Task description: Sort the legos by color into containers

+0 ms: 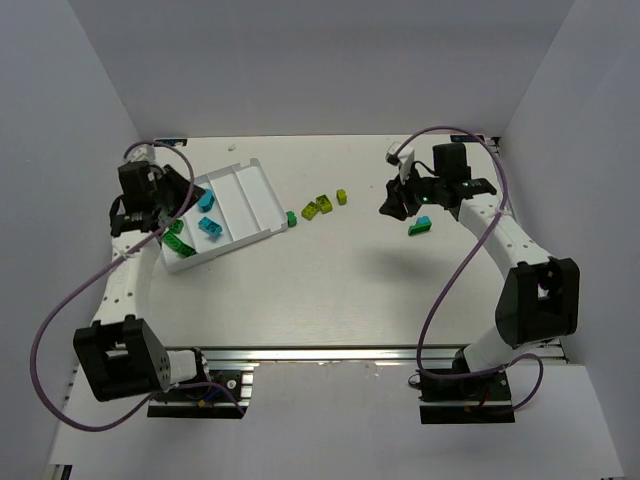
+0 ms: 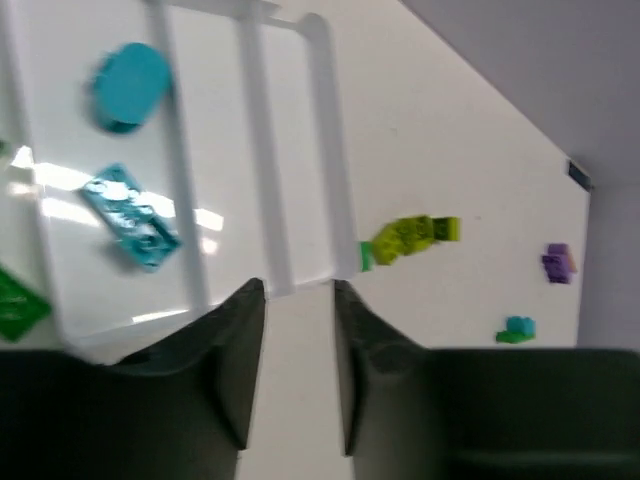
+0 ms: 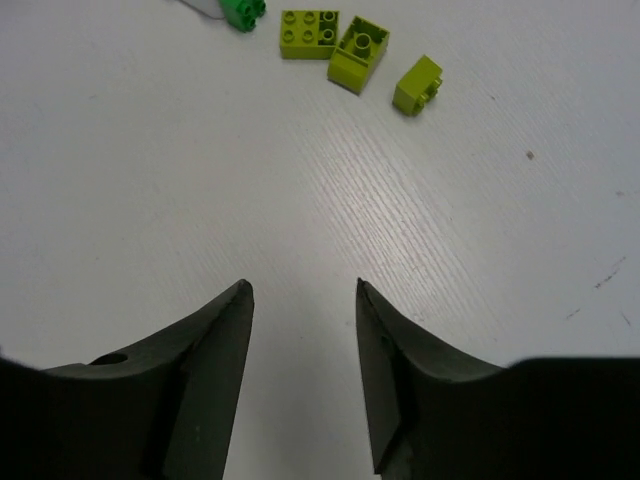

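While some legos already lie in the white tray [image 1: 262,195], the sorting looks to me less than half done. The left hand [image 2: 297,300] hangs over the tray's near end, its fingers a narrow gap apart with nothing between them. Ahead of it and to its left, one compartment holds two cyan bricks [image 2: 130,215], one close to the fingers and one farther out. The next compartment to the left shows a green brick [image 2: 15,300] at the edge of the wrist view. The top view suggests more green there, partly hidden under the hand. The two narrow compartments straight ahead of the hand show no brick in them.

Several bricks are left to sort, as I judge it. A dark green brick [image 1: 291,218] lies right by the tray's corner, and three yellow-green bricks [image 3: 358,52] lie loose on the tabletop [image 3: 150,180]. These are ahead of the right hand [image 3: 303,300], well apart from its fingers, two touching and the third just to their right. The right hand is partly open and empty too. A cyan-and-green pair [image 1: 420,226] lies near that hand, on the side toward its base. No yellow-green brick is visibly in a compartment, so that colour seems not yet started.
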